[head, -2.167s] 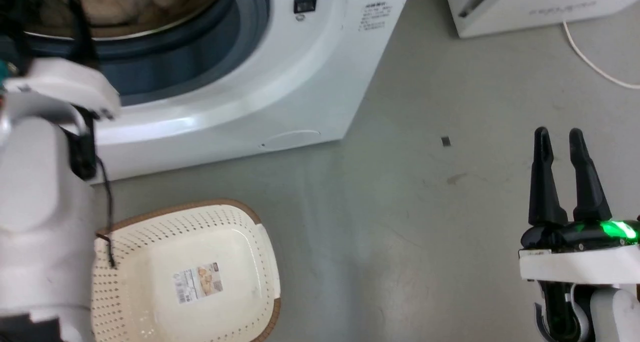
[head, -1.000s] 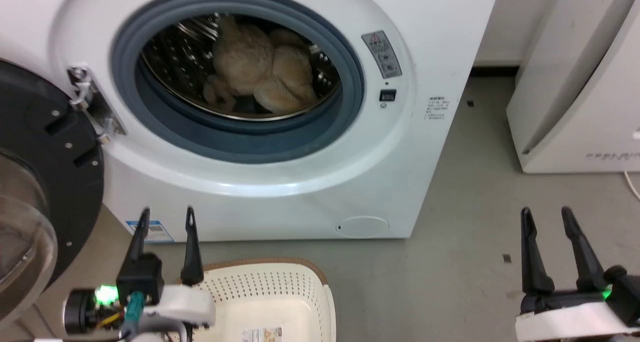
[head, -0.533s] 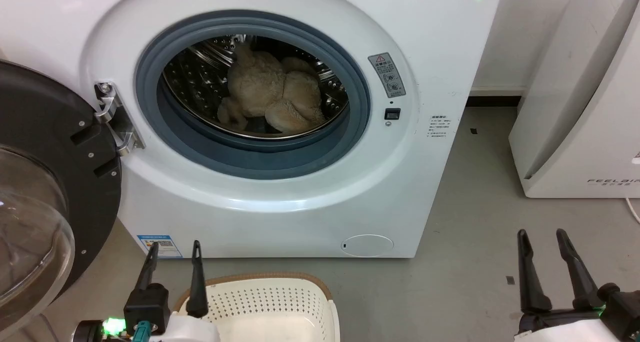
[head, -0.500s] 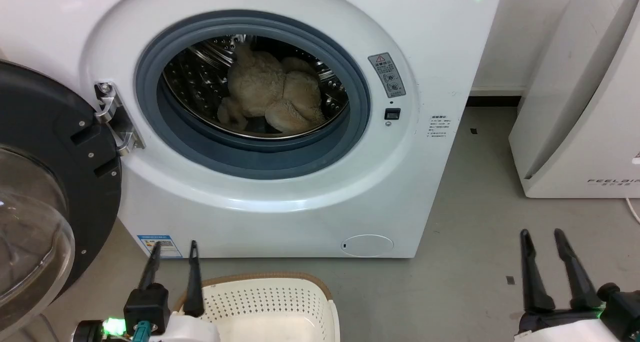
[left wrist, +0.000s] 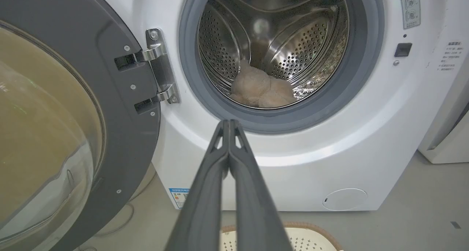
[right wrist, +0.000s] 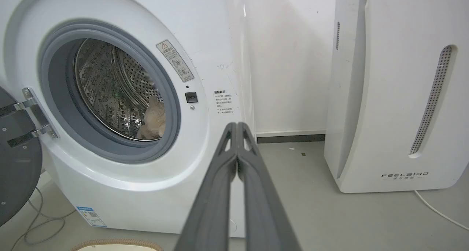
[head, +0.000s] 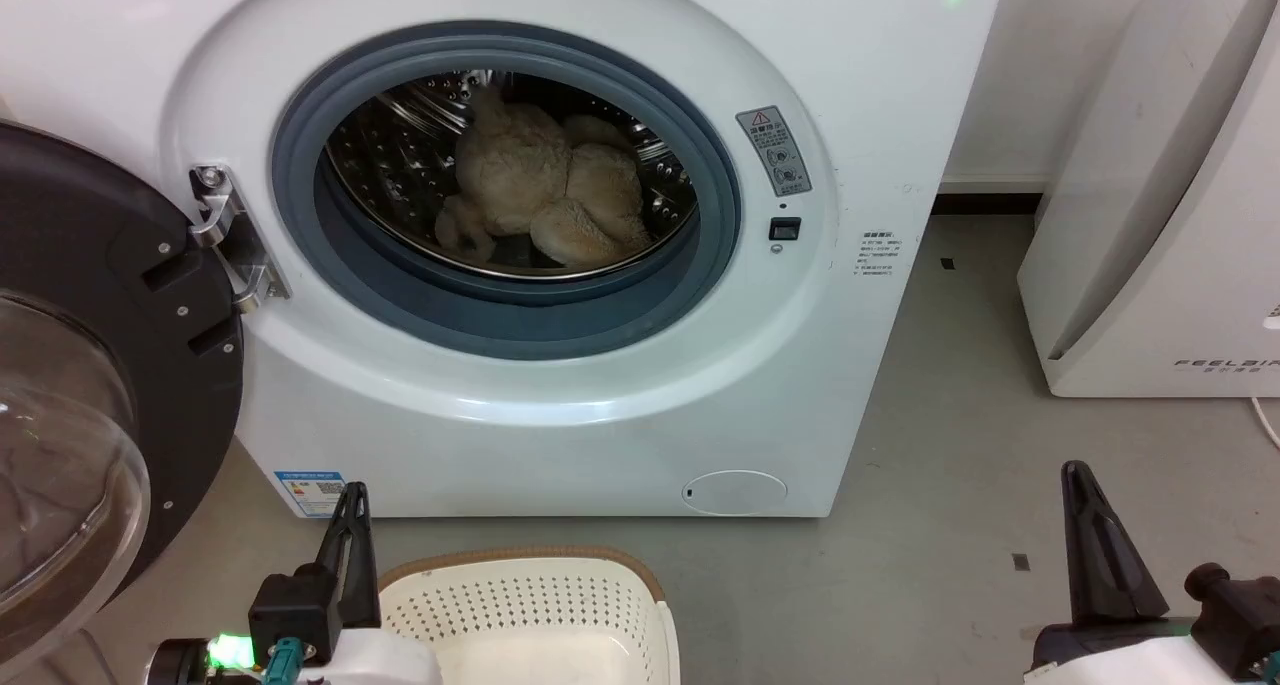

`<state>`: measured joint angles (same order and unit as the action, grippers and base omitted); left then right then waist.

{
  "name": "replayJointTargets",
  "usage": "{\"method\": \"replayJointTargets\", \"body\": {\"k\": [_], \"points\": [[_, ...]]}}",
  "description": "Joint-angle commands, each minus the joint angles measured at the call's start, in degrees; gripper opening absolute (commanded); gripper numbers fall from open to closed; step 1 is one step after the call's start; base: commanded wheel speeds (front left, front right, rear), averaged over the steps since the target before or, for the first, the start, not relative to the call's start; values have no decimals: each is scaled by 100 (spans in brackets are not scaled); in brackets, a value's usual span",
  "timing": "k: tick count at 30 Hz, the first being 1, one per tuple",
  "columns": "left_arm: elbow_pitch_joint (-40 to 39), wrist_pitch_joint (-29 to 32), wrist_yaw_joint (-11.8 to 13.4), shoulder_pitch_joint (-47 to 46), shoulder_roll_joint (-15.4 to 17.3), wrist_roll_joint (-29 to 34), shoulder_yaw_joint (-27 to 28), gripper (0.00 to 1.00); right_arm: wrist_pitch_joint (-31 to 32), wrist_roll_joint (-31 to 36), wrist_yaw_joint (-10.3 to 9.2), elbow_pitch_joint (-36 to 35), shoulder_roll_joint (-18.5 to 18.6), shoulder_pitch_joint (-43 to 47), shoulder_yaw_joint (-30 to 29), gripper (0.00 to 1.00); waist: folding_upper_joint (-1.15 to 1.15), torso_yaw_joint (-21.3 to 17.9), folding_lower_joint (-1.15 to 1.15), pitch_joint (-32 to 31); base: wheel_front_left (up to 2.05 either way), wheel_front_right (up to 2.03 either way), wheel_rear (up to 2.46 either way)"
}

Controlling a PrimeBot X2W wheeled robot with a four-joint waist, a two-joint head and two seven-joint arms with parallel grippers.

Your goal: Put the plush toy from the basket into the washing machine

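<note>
The cream-beige plush toy (head: pixel 545 200) lies inside the steel drum of the white washing machine (head: pixel 560 395), and it shows through the porthole as the plush toy (left wrist: pixel 262 91) and the plush toy (right wrist: pixel 154 119). The dark-framed glass door (head: pixel 90 385) hangs open at the left. On the floor before the machine stands the cream-white basket (head: pixel 530 605), nothing showing in it. My left gripper (head: pixel 352 505) is shut just left of the basket, holding nothing. My right gripper (head: pixel 1080 490) is shut at the lower right, well clear of the machine.
A white slanted appliance (head: pixel 1160 215) lettered FEELBIRD stands right of the washer, with a white cable (right wrist: pixel 439 212) on the floor beside it. Grey floor (head: pixel 950 465) lies open between washer and appliance. Thin cables (right wrist: pixel 40 225) trail under the open door.
Both grippers have shut their fingers since half a second ago. Before that the head camera rose from the basket and floor to face the porthole; the plush toy stays in the drum.
</note>
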<state>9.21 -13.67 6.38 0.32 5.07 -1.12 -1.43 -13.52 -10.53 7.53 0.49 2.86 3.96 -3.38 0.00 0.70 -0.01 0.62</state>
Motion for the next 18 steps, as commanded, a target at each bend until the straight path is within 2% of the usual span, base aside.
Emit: {"method": "replayJointTargets", "body": {"k": [1,18], "points": [[-53,24,-17,-3,-8,11,8,0,27,56,0,-5,0,-37,11,0,0,-1,1,0,0,0,0],[-184,227,-111,-7,-40,26,29,0,227,207,-1,-12,0,-91,60,0,0,-11,1,-9,0,0,0]]}}
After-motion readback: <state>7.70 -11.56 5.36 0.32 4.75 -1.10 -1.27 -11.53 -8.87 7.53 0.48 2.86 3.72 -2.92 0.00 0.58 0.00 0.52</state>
